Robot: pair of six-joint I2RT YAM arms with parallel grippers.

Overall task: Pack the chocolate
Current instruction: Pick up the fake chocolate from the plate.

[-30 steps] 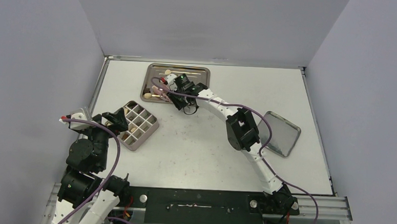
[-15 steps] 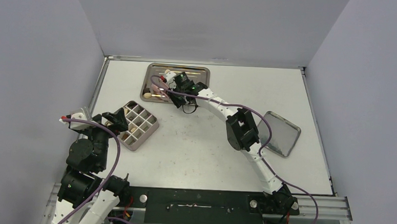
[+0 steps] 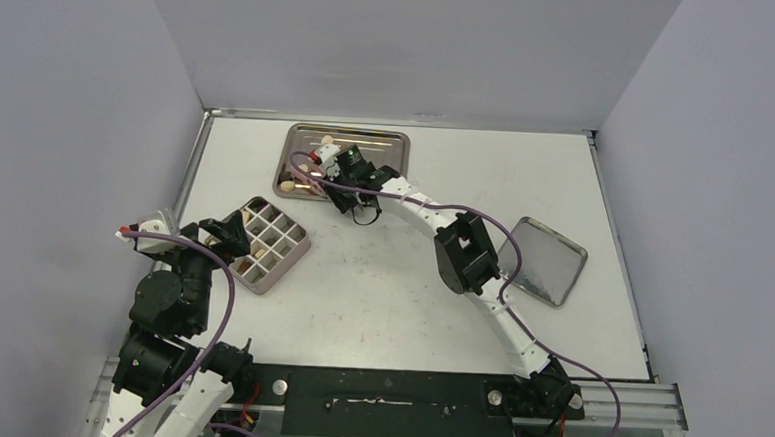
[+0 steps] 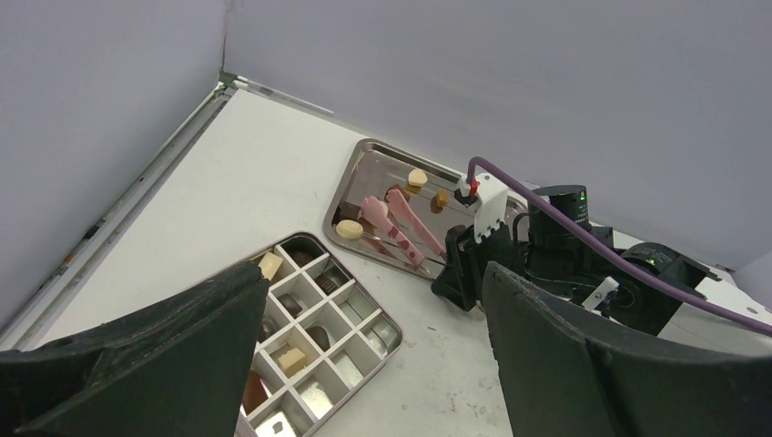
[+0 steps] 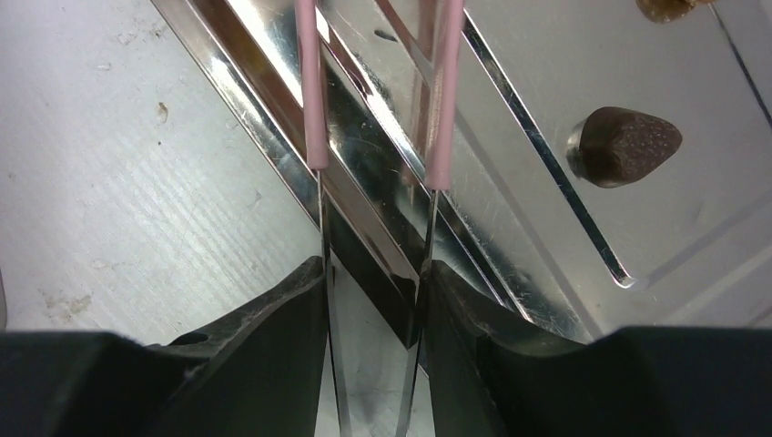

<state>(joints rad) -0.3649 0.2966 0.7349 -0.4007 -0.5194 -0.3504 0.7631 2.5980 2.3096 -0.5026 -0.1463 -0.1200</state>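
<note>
Table (image 3: 380, 288) | right pincer (image 5: 373, 269) clamps pink tongs (image 5: 309, 91) across tray (image 4: 344, 182) edge

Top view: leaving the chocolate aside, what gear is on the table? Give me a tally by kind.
Steel tray: 1
Compartment box: 1
Square metal lid: 1
Pink tongs: 1
Total: 4

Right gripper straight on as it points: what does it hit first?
Likely the tray floor, met by the pink tongs the right gripper holds; the brown chocolate lies off to the side.
</note>
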